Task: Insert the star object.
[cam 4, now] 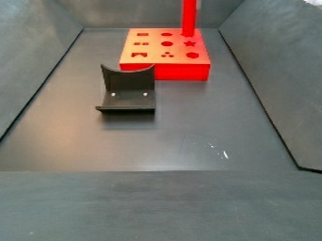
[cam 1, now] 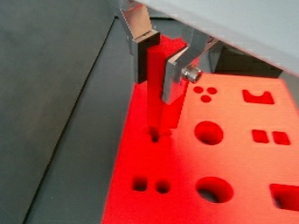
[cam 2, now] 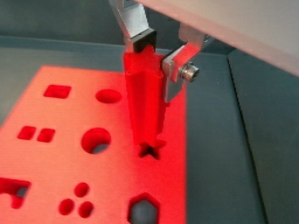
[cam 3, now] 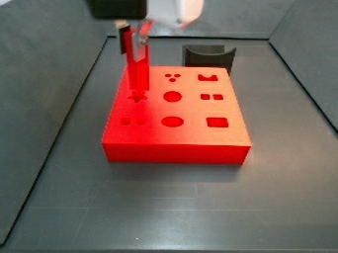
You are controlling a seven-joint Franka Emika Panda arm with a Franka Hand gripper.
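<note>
My gripper (cam 1: 160, 66) is shut on the star object (cam 1: 156, 98), a slim bright red peg with a star-shaped section, and holds it upright by its upper end. It shows in both wrist views (cam 2: 142, 96). The peg's lower end hovers just above the star-shaped hole (cam 2: 149, 153) in the big flat red block (cam 2: 65, 114). In a side view the gripper (cam 3: 134, 36) holds the peg (cam 3: 136, 69) over the block's (cam 3: 179, 148) left part. In a side view the peg (cam 4: 189, 19) hovers over the block's (cam 4: 164, 72) far right; the gripper is cut off there.
The block has several other shaped holes: circles, squares, a hexagon. The dark fixture (cam 3: 209, 54) stands behind the block in a side view, and in front of it in a side view (cam 4: 126, 91). Sloped dark walls ring the grey floor.
</note>
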